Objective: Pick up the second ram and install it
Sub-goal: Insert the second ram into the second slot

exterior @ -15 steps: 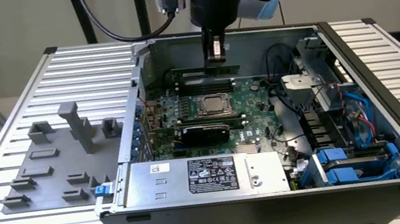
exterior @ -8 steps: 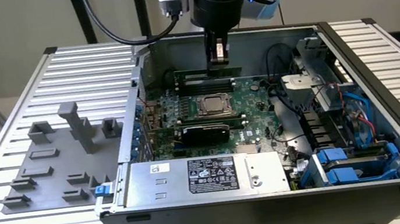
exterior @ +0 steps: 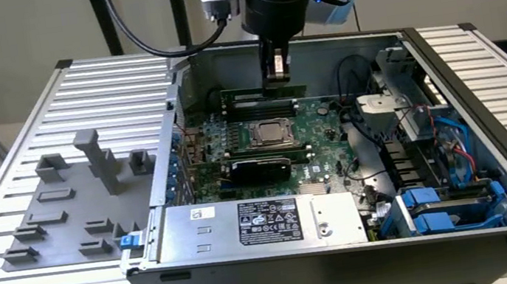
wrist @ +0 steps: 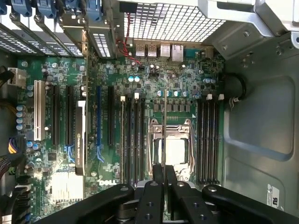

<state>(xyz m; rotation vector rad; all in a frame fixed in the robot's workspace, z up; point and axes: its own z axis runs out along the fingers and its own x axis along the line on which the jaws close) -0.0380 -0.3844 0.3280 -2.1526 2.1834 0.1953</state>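
Second ram (wrist: 163, 126) is pinched between the fingers (wrist: 153, 193), above the processor socket (wrist: 176, 151). Its long side runs the same way as the memory slots (wrist: 208, 140) beside the socket.

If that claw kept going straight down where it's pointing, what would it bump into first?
Shut on the ram, the gripper points down into the case. The ram's edge would likely reach the motherboard first, near the CPU socket; exact spot is unclear.
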